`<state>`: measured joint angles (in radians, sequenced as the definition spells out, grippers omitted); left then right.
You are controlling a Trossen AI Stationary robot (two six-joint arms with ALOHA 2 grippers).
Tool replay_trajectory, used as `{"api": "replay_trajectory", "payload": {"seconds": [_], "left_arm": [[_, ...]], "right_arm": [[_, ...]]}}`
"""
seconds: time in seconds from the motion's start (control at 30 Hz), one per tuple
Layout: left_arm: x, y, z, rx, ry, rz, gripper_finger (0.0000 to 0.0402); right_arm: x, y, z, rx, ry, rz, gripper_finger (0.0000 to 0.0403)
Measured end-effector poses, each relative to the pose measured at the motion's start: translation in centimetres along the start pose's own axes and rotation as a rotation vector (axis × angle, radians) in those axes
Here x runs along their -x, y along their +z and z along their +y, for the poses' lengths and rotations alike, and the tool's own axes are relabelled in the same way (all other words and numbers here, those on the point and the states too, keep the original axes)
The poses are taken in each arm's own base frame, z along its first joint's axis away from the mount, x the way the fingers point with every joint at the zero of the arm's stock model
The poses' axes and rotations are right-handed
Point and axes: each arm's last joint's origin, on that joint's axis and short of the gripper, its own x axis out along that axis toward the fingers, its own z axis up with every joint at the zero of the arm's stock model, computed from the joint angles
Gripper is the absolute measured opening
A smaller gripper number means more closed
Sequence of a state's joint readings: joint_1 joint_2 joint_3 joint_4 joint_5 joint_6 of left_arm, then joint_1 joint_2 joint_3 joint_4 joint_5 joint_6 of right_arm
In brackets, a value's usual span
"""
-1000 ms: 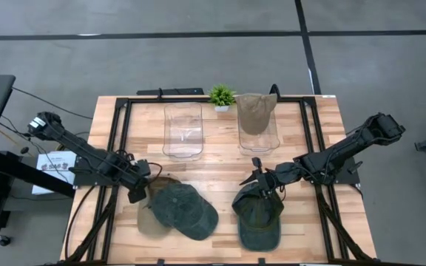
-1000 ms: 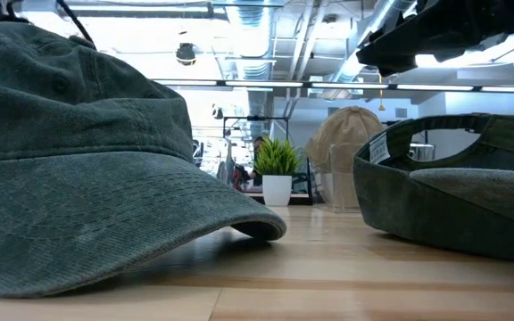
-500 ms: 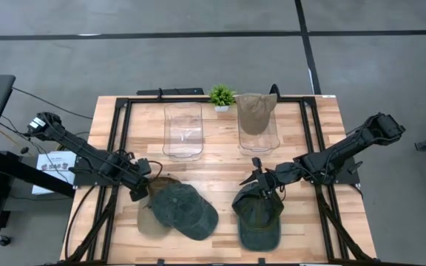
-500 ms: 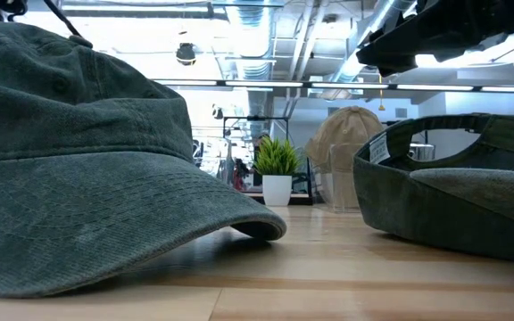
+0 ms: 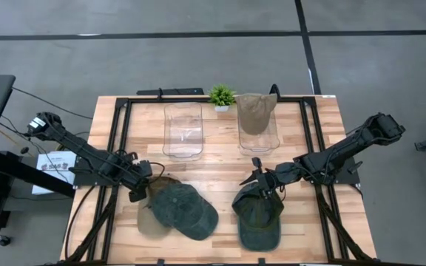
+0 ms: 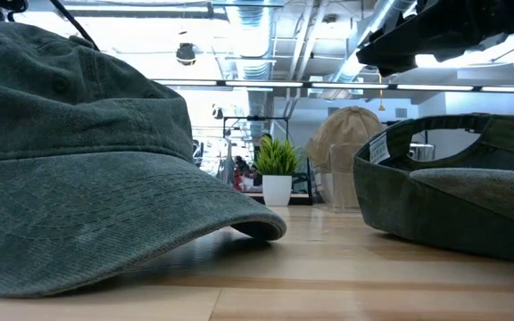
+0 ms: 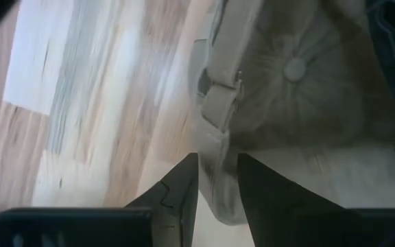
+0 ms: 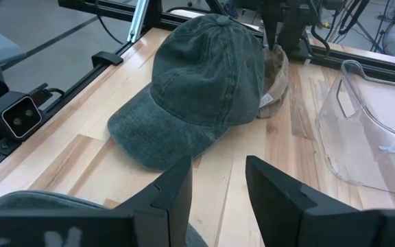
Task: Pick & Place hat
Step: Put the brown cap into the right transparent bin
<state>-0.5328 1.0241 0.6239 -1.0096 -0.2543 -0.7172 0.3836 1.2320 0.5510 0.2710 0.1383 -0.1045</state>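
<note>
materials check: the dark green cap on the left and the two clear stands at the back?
Dark green cap: looks like washed cotton twill, matte and faded, with visible weave and stitched panel seams. Clear stands: likely moulded transparent plastic, glossy, since the wood shows through and the edges catch highlights; glass can't be excluded.

Four hats [image 5: 186,210] lie on the table, plus two clear stands [image 5: 182,131] and one small plant [image 5: 222,95].
</note>
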Motion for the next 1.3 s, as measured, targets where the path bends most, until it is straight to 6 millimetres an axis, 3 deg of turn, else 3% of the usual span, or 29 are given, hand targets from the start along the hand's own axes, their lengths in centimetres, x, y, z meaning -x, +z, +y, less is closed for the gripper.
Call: {"api": "replay_trajectory", "payload": {"seconds": [0.47,0.73,1.3], "left_arm": [[0.01,0.08,-0.02,-0.016,0.005,-0.014,0.0095],[0.00,0.20,0.02,0.007,0.005,-0.020,0.0011],[0.74,0.71,-0.34,0.073,-0.056,-0.019,0.0007]], "right_arm": [[0.00,-0.01,0.00,0.000,0.000,0.001,0.0129],[0.00,-0.01,0.00,0.000,0.000,0.001,0.0128],[0.00,-0.01,0.00,0.000,0.000,0.001,0.0129]]}}
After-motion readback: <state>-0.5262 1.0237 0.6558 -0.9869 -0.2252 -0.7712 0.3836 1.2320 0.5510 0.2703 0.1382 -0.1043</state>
